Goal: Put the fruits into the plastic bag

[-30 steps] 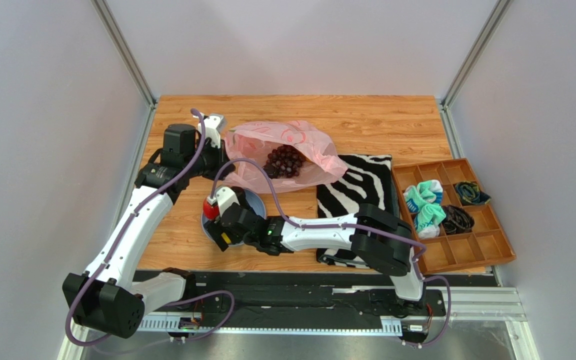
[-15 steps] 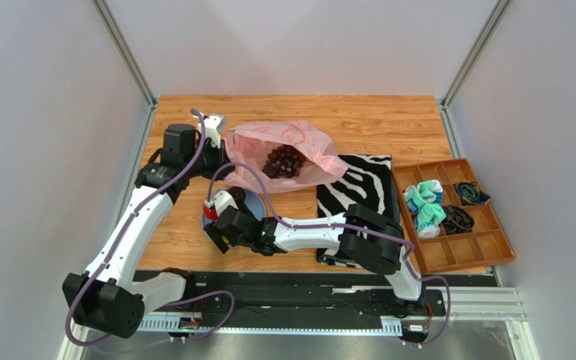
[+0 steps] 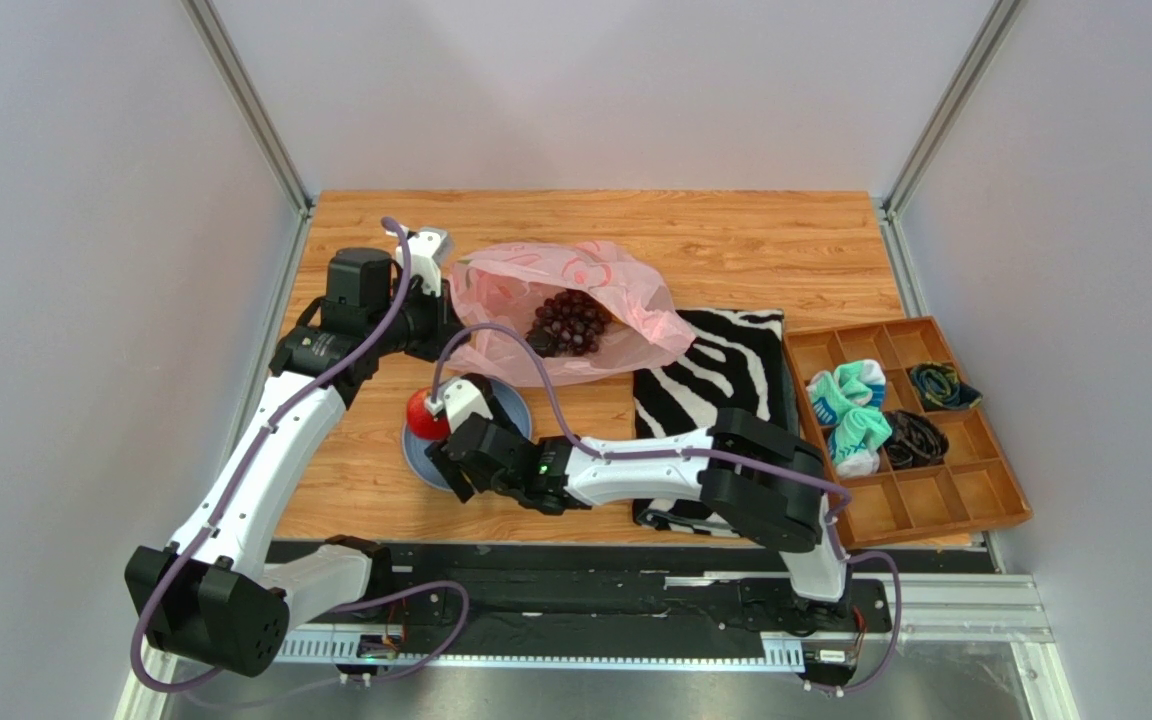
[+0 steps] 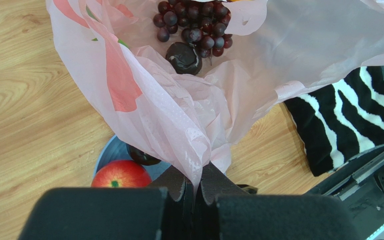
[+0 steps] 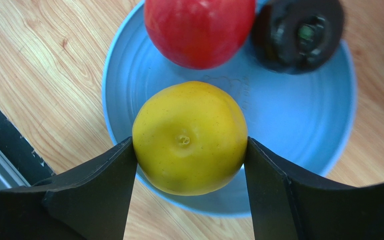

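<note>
Bare wooden table (image 3: 778, 240) beyond translucent pink plastic bag (image 4: 154, 100).
Left gripper (image 4: 195, 182) pinches its rim, dark purple grape bunch (image 4: 194, 25) inside; right gripper (image 5: 190, 146) clasps round yellow citrus (image 5: 189, 130) at round blue plate (image 5: 299, 115)'s near edge.

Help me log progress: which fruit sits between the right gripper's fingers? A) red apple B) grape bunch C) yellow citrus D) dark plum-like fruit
C: in the right wrist view both fingers of the right gripper touch the sides of the yellow citrus at the edge of the blue plate; the red apple lies beyond it.
</note>
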